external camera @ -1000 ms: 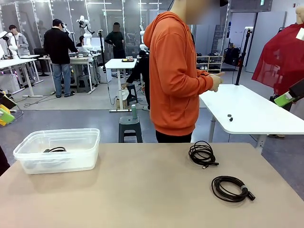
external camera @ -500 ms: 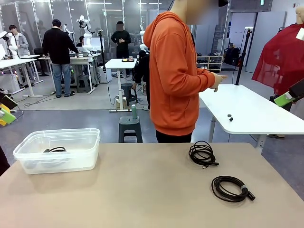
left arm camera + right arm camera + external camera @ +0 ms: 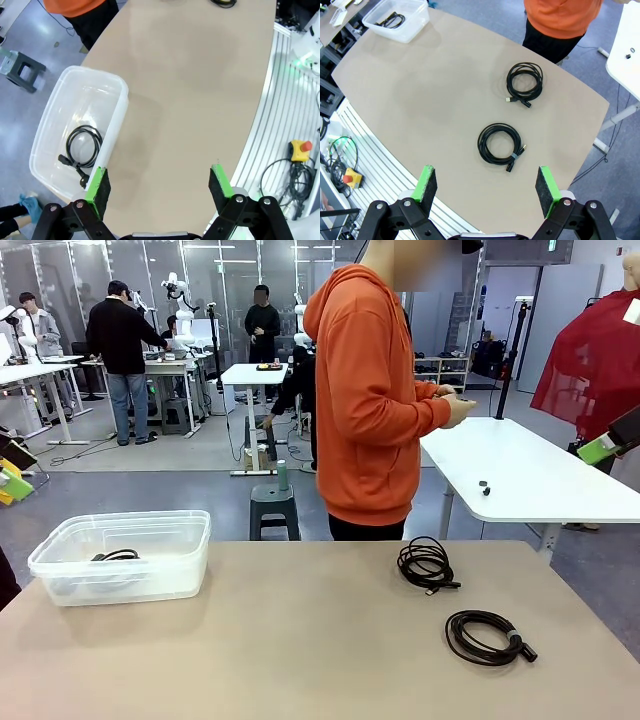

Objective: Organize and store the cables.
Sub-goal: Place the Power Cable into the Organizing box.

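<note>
Two black coiled cables lie on the tan table: one toward the far side near the person, another closer to the robot's side on the right. A third coiled cable rests inside the clear plastic bin at the left. My left gripper hangs open high above the table beside the bin. High over the nearer cable, my right gripper stands open. Neither holds anything.
A person in an orange hoodie stands at the table's far side, turned right, both hands together at chest height. A white table stands behind on the right. The table's curved near edge borders a ribbed rail with cables and a red button.
The person has brought the hands together in front of the chest. Cables, bin and both grippers have not moved.
</note>
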{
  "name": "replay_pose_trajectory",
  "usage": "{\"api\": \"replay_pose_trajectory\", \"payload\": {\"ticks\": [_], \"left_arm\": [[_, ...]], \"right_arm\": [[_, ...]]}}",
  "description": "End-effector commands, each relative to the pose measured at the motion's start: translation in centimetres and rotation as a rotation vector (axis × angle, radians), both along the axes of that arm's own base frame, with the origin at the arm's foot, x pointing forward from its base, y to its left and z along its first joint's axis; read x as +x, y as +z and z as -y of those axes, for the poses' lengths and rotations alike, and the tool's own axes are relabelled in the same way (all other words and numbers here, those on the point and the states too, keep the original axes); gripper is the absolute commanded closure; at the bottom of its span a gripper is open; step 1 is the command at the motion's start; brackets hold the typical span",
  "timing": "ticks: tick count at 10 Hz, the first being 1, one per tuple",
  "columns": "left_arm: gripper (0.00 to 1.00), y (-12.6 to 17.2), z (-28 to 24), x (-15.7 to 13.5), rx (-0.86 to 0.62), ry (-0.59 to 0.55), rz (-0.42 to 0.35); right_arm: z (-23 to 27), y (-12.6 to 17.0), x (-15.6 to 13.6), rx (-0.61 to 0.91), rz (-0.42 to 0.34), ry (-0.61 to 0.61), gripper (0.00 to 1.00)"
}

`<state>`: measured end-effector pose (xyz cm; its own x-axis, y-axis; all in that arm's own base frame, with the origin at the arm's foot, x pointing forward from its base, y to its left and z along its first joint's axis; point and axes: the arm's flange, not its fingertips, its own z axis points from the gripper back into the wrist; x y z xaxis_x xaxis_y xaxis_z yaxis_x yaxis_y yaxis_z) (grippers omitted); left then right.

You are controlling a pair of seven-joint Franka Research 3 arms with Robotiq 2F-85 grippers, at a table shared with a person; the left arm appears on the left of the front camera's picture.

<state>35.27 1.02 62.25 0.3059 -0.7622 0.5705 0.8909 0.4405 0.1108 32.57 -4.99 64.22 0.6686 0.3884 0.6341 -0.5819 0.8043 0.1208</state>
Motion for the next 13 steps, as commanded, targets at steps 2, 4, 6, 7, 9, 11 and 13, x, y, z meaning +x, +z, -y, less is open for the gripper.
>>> {"api": "replay_pose_trajectory", "payload": {"ticks": [2,4,6,7,9,11,13], "left_arm": [[0.0,0.08,0.34,0.05,0.001,0.018,-0.007],[0.0,0.08,0.34,0.05,0.001,0.018,-0.007],[0.0,0.08,0.34,0.05,0.001,0.018,-0.007],[0.0,0.08,0.34,0.05,0.001,0.018,-0.007],[0.0,0.08,0.34,0.05,0.001,0.018,-0.007],[0.0,0.08,0.34,0.05,0.001,0.018,-0.007],[0.0,0.08,0.34,0.05,0.001,0.018,-0.007]], "right_arm": [[0.07,-0.01,0.01,0.007,0.002,0.02,0.0],[0.07,-0.01,0.01,0.007,0.002,0.02,0.0],[0.07,-0.01,0.01,0.007,0.002,0.02,0.0],[0.07,-0.01,0.01,0.007,0.002,0.02,0.0],[0.07,-0.01,0.01,0.007,0.002,0.02,0.0],[0.07,-0.01,0.01,0.007,0.002,0.02,0.0],[0.07,-0.01,0.01,0.007,0.002,0.02,0.0]]}}
